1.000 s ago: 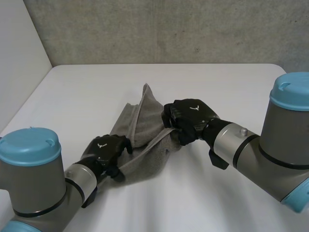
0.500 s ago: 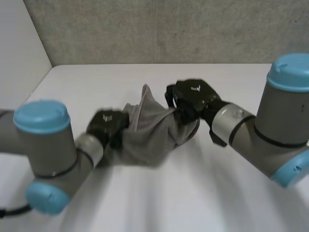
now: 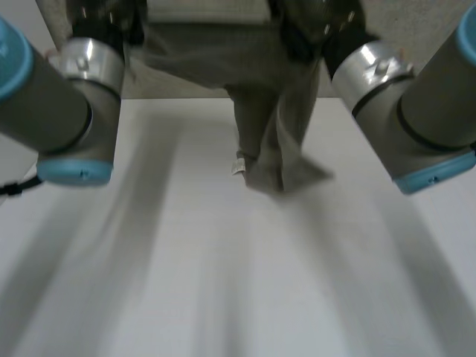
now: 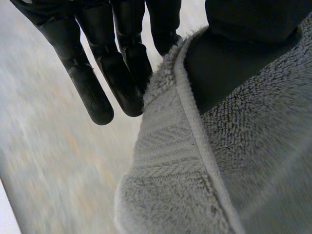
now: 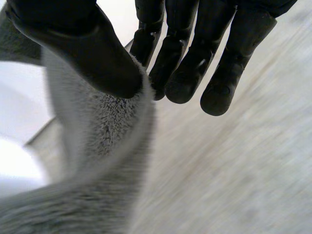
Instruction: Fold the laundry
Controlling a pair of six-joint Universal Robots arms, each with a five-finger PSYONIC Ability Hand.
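A grey towel (image 3: 268, 111) hangs stretched between my two raised hands above the white table (image 3: 223, 282). Its lower end drapes down onto the table, where a small white label (image 3: 238, 167) shows. My left hand (image 3: 104, 18) holds the towel's upper edge at one end. In the left wrist view this left hand (image 4: 112, 58) pinches the hemmed edge of the towel (image 4: 234, 161) between thumb and fingers. My right hand (image 3: 305, 30) holds the upper edge at the other end. The right wrist view shows the right hand (image 5: 195, 48) pressing its thumb into the towel (image 5: 97, 146) against its fingers.
Both grey forearms reach up on either side of the hanging towel. A grey concrete wall (image 3: 186, 88) stands behind the table's far edge. Bare white tabletop lies in front of the towel.
Both hands have risen from the table, lifting the towel from a crumpled heap until it hangs between them. The left hand closed on the towel's edge.
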